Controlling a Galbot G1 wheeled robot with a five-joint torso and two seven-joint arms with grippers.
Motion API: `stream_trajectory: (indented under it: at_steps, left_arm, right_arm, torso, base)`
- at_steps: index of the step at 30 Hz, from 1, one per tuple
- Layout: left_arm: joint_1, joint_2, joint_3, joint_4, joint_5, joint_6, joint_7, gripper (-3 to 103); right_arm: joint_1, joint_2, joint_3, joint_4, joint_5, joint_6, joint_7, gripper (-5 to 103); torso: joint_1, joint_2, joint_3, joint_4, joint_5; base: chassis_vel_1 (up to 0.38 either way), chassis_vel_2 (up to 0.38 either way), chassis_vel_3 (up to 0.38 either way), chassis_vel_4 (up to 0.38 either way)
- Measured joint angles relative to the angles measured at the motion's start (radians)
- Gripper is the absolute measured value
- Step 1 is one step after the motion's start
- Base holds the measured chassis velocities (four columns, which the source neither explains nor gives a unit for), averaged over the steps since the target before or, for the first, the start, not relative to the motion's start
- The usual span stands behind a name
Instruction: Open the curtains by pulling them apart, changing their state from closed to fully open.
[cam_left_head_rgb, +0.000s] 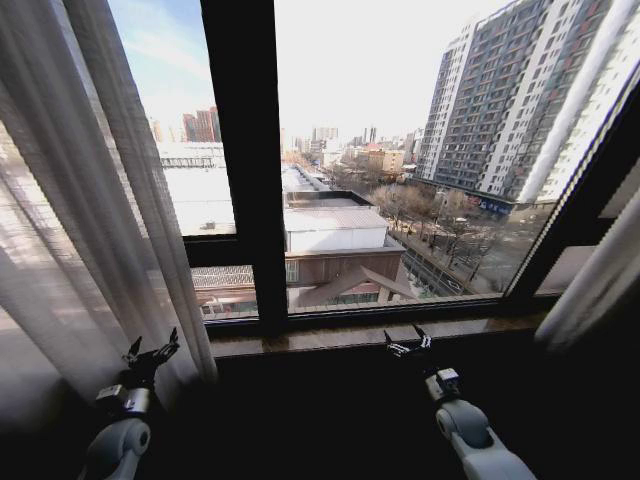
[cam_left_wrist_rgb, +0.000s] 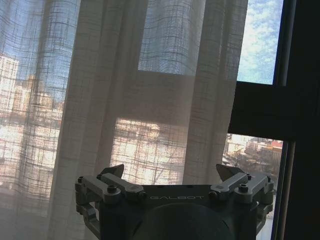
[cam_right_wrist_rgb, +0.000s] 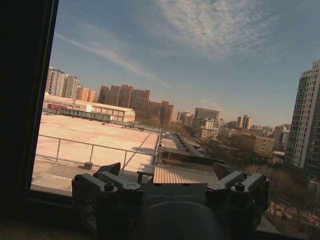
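The curtains (cam_left_head_rgb: 90, 200) hang pulled apart to the two sides of the window: the left panel is bunched in long pleats down the left of the head view, and the right panel (cam_left_head_rgb: 600, 280) shows as a gathered strip at the far right edge. Between them the black frame (cam_left_head_rgb: 245, 150) and glass are uncovered, with rooftops and tower blocks outside, above the sill (cam_left_head_rgb: 350, 335). The left gripper (cam_left_head_rgb: 155, 355) is low at the left, just beside the inner edge of the left panel, its fingers spread and holding nothing; in the left wrist view the sheer fabric (cam_left_wrist_rgb: 150, 100) hangs just ahead of its open fingers (cam_left_wrist_rgb: 112, 187). The right gripper (cam_left_head_rgb: 408, 345) is low near the middle of the sill, well apart from the right panel, fingers also spread and empty, facing bare glass in its wrist view (cam_right_wrist_rgb: 170, 192).
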Motion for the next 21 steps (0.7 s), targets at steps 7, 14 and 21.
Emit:
stream_trajectory:
  at_steps: [7, 14, 21]
  left_arm:
    - [0.000, 0.000, 0.000, 0.000, 0.000, 0.000, 0.000, 100]
    - [0.000, 0.000, 0.000, 0.000, 0.000, 0.000, 0.000, 100]
    - [0.000, 0.000, 0.000, 0.000, 0.000, 0.000, 0.000, 100]
  right_arm:
    - [0.000, 0.000, 0.000, 0.000, 0.000, 0.000, 0.000, 100]
    - [0.000, 0.000, 0.000, 0.000, 0.000, 0.000, 0.000, 100]
    - [0.000, 0.000, 0.000, 0.000, 0.000, 0.000, 0.000, 100]
  torso:
    - [0.000, 0.000, 0.000, 0.0000, 0.0000]
    - [0.000, 0.000, 0.000, 0.0000, 0.0000]
    - [0.000, 0.000, 0.000, 0.0000, 0.0000]
  base:
    - [0.000, 0.000, 0.000, 0.000]
    - [0.000, 0.000, 0.000, 0.000]
    - [0.000, 0.000, 0.000, 0.000]
